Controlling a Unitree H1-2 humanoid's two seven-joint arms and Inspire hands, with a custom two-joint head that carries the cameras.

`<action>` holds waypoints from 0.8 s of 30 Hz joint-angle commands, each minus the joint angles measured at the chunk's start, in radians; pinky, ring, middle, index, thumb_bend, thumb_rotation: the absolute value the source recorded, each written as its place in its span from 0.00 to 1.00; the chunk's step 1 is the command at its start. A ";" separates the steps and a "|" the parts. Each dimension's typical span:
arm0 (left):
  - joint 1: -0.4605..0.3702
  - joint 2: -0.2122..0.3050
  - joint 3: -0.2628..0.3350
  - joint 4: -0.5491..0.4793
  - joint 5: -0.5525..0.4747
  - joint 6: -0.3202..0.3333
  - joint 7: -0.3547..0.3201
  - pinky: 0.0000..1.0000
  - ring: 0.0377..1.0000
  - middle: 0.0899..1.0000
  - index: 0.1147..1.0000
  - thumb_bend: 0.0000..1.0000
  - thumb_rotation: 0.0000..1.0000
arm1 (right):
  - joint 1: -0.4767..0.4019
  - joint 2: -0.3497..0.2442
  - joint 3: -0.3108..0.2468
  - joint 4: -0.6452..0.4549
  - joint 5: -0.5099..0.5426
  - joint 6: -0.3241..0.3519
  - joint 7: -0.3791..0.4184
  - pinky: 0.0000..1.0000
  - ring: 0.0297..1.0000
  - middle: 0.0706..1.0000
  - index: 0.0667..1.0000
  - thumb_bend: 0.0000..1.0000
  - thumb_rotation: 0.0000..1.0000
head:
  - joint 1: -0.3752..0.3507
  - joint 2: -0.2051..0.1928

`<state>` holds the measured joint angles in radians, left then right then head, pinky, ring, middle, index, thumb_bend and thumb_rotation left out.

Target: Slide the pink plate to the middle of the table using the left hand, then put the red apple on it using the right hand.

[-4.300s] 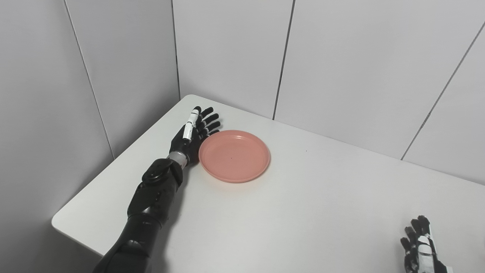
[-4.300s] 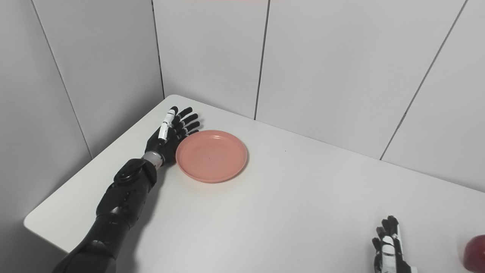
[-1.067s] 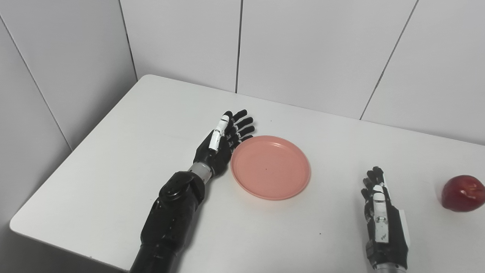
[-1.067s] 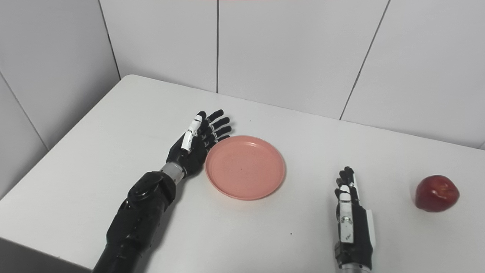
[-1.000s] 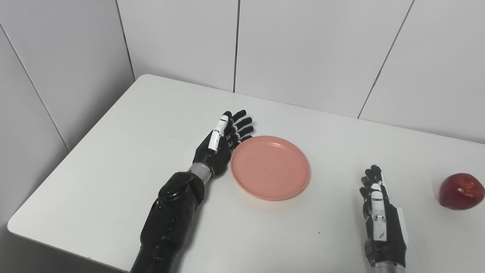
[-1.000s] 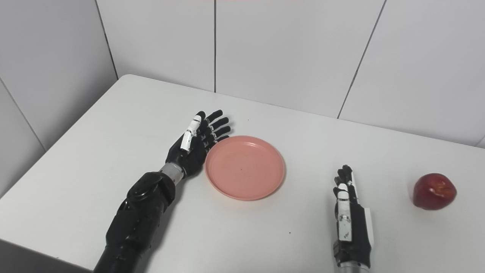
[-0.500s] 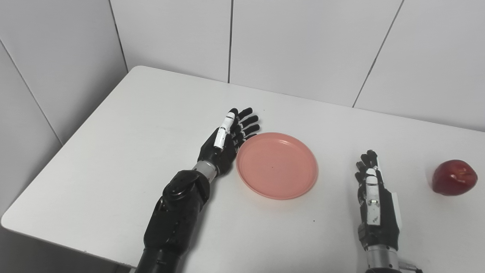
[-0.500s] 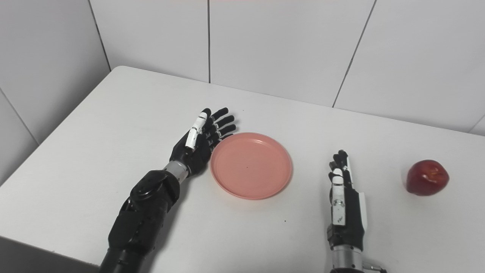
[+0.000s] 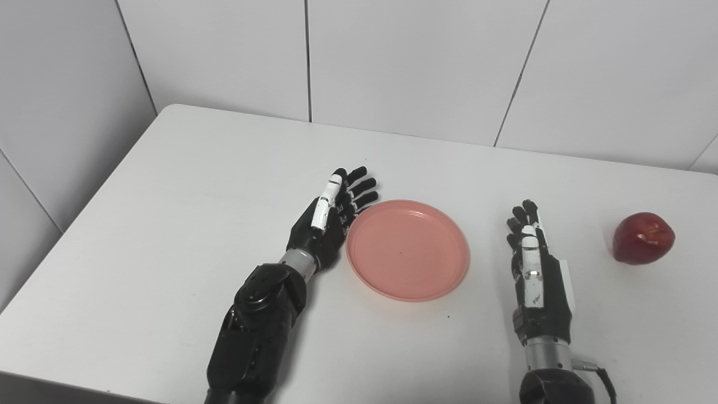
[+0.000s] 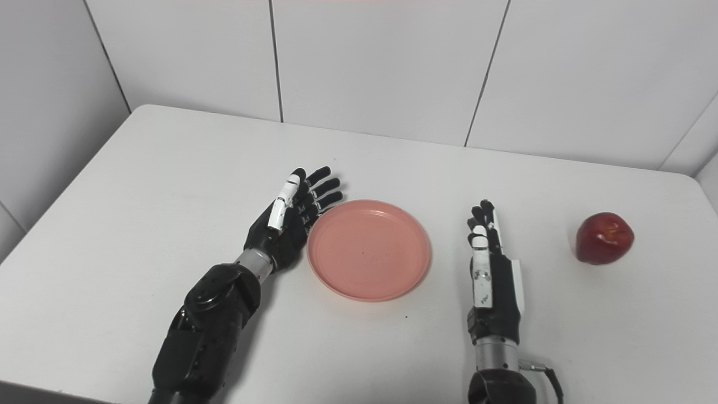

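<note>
Left eye view: pink plate (image 9: 408, 250) mid-worktop (image 9: 168, 224); left robot hand (image 9: 328, 227) released, fingers spread, against plate's left rim. Right eye view: right robot hand (image 10: 491, 269) released, flat, beside plate; red apple (image 10: 604, 237) far right, untouched

Plate slid toward the table's middle

The left hand (image 9: 328, 221), flat against the pink plate (image 9: 408, 250), has pushed it inward from the far left corner; the right hand (image 9: 535, 269) has advanced.

Empty pink plate (image 9: 408, 250) mid-table, red apple (image 9: 643, 238) far right
</note>
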<state>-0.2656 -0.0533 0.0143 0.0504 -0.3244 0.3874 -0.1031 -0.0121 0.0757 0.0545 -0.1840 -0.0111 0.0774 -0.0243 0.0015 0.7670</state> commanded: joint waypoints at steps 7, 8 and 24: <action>0.013 -0.006 -0.025 -0.030 0.000 0.019 -0.021 0.88 0.88 0.88 0.86 0.36 1.00 | -0.037 0.016 0.001 -0.029 -0.002 0.007 -0.009 1.00 0.96 0.96 0.97 0.25 1.00 | -0.029 0.007; 0.016 -0.006 -0.028 -0.034 0.000 0.020 -0.023 0.88 0.88 0.88 0.86 0.36 1.00 | -0.038 0.016 0.001 -0.027 -0.001 0.006 -0.009 1.00 0.96 0.96 0.97 0.26 1.00 | -0.038 0.010; 0.031 0.002 -0.029 -0.041 -0.001 0.013 -0.038 0.89 0.89 0.89 0.87 0.37 1.00 | -0.048 0.019 0.001 -0.013 -0.019 -0.004 -0.026 0.99 0.96 0.96 0.96 0.26 1.00 | -0.108 0.016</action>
<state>-0.2319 -0.0505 -0.0165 0.0157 -0.3229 0.3929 -0.1360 -0.0250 0.0864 0.0538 -0.1803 -0.0261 0.0777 -0.0512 -0.1074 0.7823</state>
